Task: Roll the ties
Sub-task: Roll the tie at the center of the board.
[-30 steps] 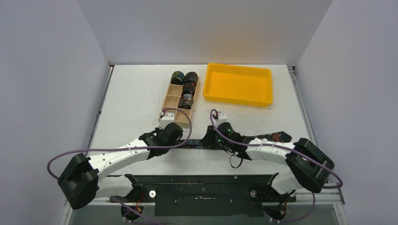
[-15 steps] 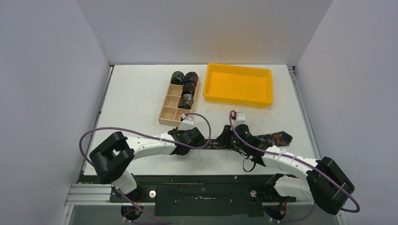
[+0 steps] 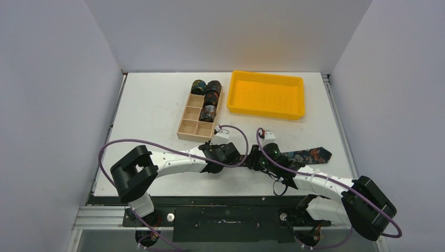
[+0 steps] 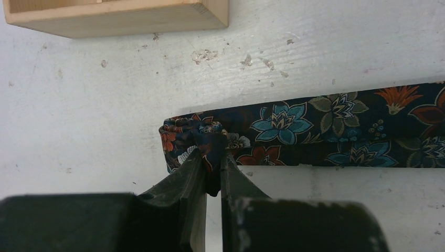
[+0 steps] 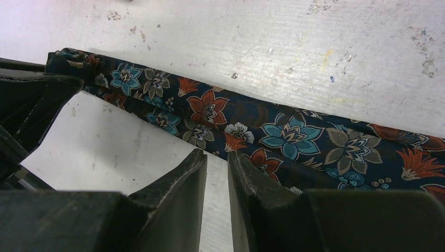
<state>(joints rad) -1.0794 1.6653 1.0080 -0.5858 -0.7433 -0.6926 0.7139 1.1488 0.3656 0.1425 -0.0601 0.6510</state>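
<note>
Tabletop [image 3: 152, 105], white and scuffed, with flecks and scratches that show plainly in both wrist views, sits inside a plain white-walled enclosure. At the far left-centre stands a light wooden compartment box [image 3: 190, 127]; four rolled ties [image 3: 212, 97] stand in its far compartments, while the near ones show bare wood. Just right of it lies a yellow tray [image 3: 266, 94].

Across the near part of the table, a flat tie [image 3: 309, 155] stretches left to right, dark with blue, orange and red flowers, its broad end pointing right.

The left arm's elbow is bent at the near left, and its forearm reaches rightwards low over the table, a purple cable looping above it. The left gripper [image 4: 212, 163] is pinched on the folded narrow end of the tie [image 4: 315, 131], with a tuck of fabric caught between its fingers.

The right arm's elbow sits far right, and its forearm reaches leftwards along the strip. The right gripper [image 5: 216, 157] is just beside the left one, at the tie's near edge; its jaws stand a narrow slit apart with only table showing between them.
</note>
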